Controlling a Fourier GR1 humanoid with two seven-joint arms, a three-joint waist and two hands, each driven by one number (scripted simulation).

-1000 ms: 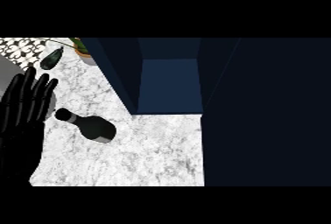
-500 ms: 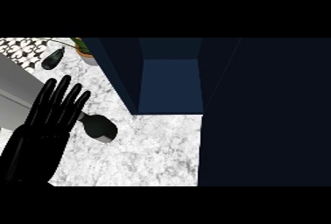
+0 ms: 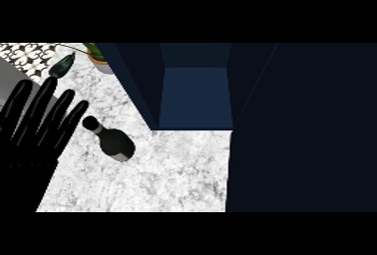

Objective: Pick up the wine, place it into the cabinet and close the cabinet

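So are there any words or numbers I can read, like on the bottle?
None can be read.
The wine bottle shows no readable writing, and neither do the cabinet or the counter.
The tiles at the top left carry only a pattern, no letters.

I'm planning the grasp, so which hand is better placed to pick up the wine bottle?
Left. The left hand, open with straight fingers, sits just left of the wine bottle on the counter. The right hand is not in view, so it would likely have farther to come.
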